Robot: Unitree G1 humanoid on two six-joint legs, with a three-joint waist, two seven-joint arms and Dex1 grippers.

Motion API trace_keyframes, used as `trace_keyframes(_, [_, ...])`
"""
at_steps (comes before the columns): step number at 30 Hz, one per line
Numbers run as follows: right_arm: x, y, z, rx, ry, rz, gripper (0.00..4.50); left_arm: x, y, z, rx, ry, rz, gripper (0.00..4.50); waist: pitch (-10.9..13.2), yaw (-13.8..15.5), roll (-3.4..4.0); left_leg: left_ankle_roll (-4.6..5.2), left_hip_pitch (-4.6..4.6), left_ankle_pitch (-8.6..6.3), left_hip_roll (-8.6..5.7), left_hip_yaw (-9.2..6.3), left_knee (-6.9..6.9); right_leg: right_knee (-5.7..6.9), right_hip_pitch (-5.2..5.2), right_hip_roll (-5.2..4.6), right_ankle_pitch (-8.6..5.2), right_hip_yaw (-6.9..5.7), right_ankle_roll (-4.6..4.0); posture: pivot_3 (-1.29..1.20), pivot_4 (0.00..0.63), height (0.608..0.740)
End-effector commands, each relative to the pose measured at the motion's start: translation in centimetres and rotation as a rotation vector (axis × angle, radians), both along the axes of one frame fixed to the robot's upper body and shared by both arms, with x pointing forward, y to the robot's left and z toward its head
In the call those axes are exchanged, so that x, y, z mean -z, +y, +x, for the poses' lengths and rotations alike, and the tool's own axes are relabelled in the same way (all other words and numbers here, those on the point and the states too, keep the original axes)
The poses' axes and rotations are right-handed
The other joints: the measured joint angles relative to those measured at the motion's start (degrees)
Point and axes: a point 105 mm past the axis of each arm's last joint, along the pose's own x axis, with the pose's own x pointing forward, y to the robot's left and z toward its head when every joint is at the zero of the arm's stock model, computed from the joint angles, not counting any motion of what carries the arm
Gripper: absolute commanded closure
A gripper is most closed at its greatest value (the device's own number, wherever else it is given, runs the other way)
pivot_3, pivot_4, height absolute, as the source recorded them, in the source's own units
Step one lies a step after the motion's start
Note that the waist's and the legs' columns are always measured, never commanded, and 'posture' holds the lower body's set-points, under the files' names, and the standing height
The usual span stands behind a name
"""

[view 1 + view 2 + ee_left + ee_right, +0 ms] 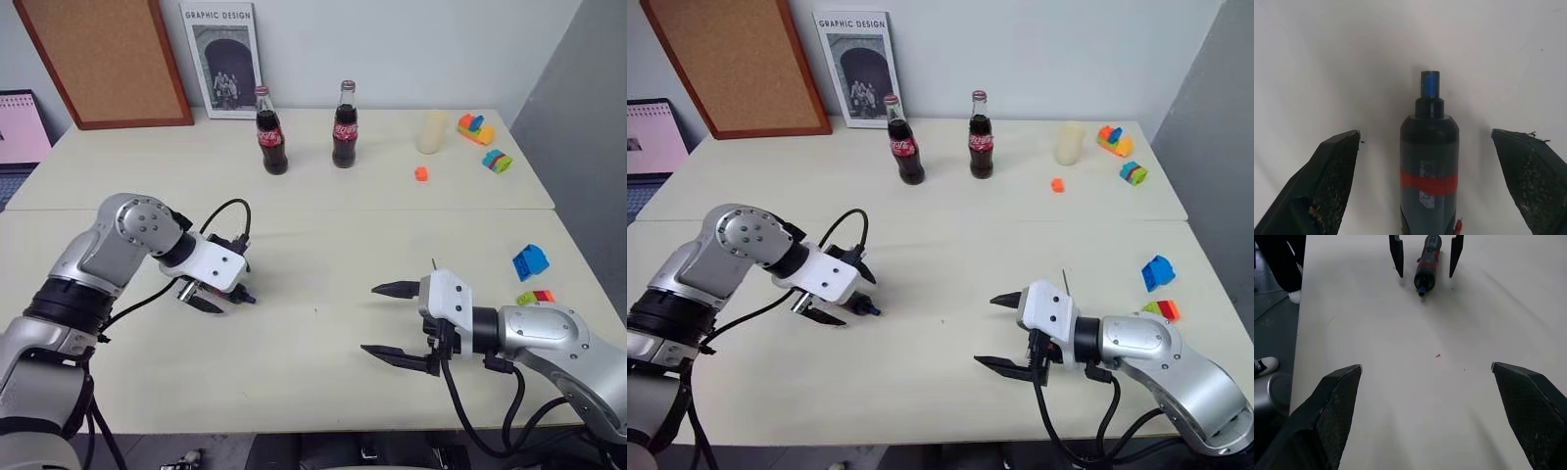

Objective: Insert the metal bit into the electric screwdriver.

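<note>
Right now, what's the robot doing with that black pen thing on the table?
The left gripper is poised over the electric screwdriver, which lies on the table between its open jaws; they are not touching it yet. The right gripper hangs over the table nearby, jaws open and empty, pointed toward the screwdriver. A thin dark rod, maybe the metal bit, shows just behind the right gripper, too thin to be sure. Nothing is inserted yet.

Two cola bottles (272,143) (344,138), corkboard (106,59), toy blocks (529,261) on table (323,196).
</note>
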Motion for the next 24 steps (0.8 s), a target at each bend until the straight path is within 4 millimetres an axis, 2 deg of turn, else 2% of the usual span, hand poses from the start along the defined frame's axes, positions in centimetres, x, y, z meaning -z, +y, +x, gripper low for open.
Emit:
trace_keyframes(1, [-0.9,0.3,-0.7,-0.030,-0.039,0.006,0.03,-0.1,0.0,0.6,-0.018,-0.030,0.008,0.00,0.0,-0.1,0.00,0.00,0.01,0.00,0.00,0.00,0.00,0.01,0.00,0.00,0.00,0.00,0.00,0.00,0.150,0.740])
trace_keyframes(12, [-1.0,0.4,-0.9,-0.028,-0.047,0.001,0.03,1.8,-0.1,0.8,-0.002,-0.030,0.032,0.00,0.0,0.0,0.00,0.00,0.03,0.00,0.00,-0.02,0.03,0.04,0.02,0.00,0.01,-0.01,0.00,0.00,0.150,0.740])
trace_keyframes(15, [-0.9,0.4,-0.9,-0.027,-0.044,-0.004,0.00,2.1,0.2,0.7,0.011,-0.027,0.052,0.47,0.0,0.0,0.01,0.00,0.06,0.00,0.00,-0.02,0.03,0.06,0.05,0.00,0.01,-0.02,0.00,0.00,0.150,0.740])
trace_keyframes(24, [-1.1,0.4,-0.7,-0.029,-0.055,-0.014,0.00,2.8,-0.4,0.8,0.028,-0.035,0.070,2.47,-0.1,0.1,0.13,0.01,0.37,0.01,-0.01,-0.03,0.02,0.17,0.30,0.00,0.06,-0.04,0.00,0.00,0.150,0.740])
